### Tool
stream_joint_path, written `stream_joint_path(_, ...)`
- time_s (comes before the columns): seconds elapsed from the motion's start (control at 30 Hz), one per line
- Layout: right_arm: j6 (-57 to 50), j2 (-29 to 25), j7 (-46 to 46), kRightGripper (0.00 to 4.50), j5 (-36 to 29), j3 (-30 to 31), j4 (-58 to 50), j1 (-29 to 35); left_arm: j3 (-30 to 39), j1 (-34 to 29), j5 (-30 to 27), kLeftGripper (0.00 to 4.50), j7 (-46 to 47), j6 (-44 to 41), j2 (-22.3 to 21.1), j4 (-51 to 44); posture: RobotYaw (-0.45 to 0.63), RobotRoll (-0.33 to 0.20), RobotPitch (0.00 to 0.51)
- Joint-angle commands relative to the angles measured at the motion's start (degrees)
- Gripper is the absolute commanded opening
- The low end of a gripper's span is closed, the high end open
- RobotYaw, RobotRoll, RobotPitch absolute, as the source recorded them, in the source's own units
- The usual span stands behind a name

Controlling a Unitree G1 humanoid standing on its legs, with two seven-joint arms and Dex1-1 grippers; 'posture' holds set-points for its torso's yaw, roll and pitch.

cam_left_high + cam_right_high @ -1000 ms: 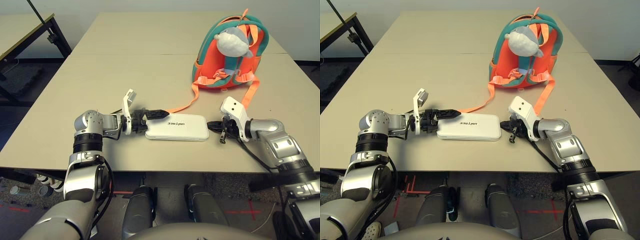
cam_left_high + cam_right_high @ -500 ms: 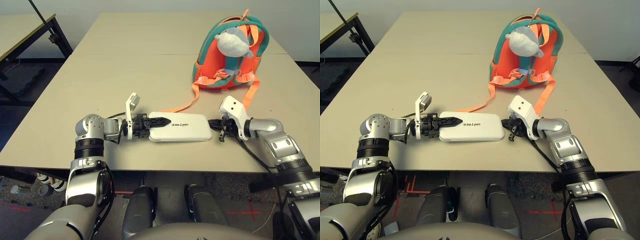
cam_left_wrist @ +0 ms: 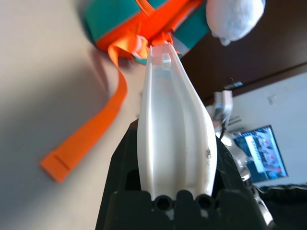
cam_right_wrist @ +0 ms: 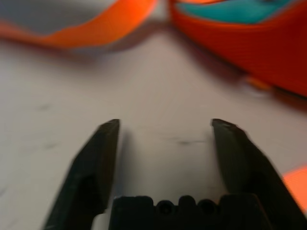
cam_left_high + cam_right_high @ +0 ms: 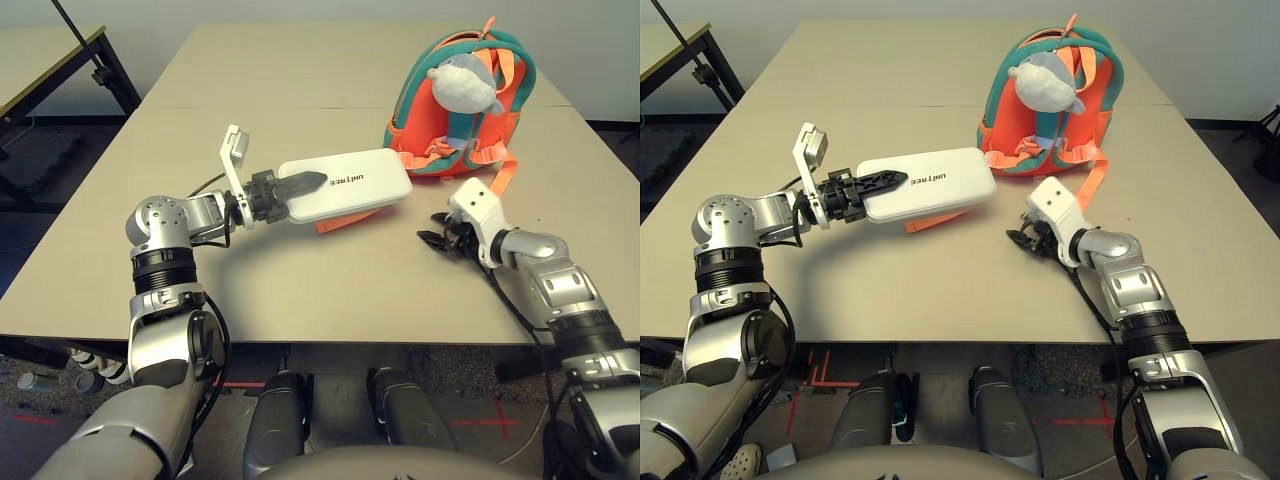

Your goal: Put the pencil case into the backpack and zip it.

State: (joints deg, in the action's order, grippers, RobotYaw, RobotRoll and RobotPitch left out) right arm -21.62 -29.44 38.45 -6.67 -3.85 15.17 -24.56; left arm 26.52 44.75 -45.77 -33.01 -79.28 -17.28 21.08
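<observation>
One pencil case (image 5: 345,184), white, flat, dark lettering on top: held clear of the surface (image 5: 300,290) at frame centre, tilted, its far end just beside the backpack's base. Left end effector (image 5: 290,189): clamped on the case's near short end, fingers above and below it; the wrist view looked straight along the case's edge.

One backpack (image 5: 462,105), orange with teal trim: upright at upper right, grey plush toy (image 5: 463,82) on its front, strap side facing the robot. One pale orange strap (image 5: 340,222) trailed under the raised case. No opening could be made out from this side.

Right end effector (image 5: 438,243): lower right of centre, low over the surface, fingers spread wide, nothing between them.

Step in hand, as judged: carrying the case toward the bag. Next move would likely call for the free end effector to hold the bag open and steady before insertion; zipping not yet begun.
</observation>
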Motion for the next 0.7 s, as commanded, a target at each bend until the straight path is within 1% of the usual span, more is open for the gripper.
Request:
stream_joint_path(0.03,-5.9,1.0,-3.0,4.5,-5.4,-5.7,-4.6,-0.9,2.4,2.4,-1.8,1.18,0.7,1.9,-1.9,-1.7,-0.15,0.0,0.112)
stream_joint_path(0.1,-8.3,1.6,-4.7,4.5,-7.7,-8.0,-6.4,-1.7,3.0,2.9,-1.8,1.18,1.3,3.3,-2.3,-1.8,-0.15,0.0,0.112)
stream_joint_path(0.2,-11.2,3.9,-8.2,4.5,-12.2,-11.8,-7.9,-5.1,4.4,4.4,-1.2,1.18,3.4,7.3,-2.3,-1.5,-0.16,0.0,0.113)
stream_joint_path(0.33,-12.6,6.0,-10.8,4.5,-15.1,-13.8,-6.9,-8.7,4.3,5.1,-1.0,1.18,4.8,10.6,-2.3,-1.4,-0.16,0.0,0.113)
stream_joint_path(0.43,-10.3,6.6,-12.7,4.5,-14.3,-13.4,-2.4,-11.9,3.7,5.3,-0.7,1.18,5.7,12.9,-2.2,-1.8,-0.15,0.0,0.112)
stream_joint_path(0.7,2.2,7.2,-15.3,4.5,-9.3,-11.3,17.0,-21.4,4.3,5.2,-2.3,1.18,8.6,14.4,-1.3,-3.0,-0.13,0.0,0.108)
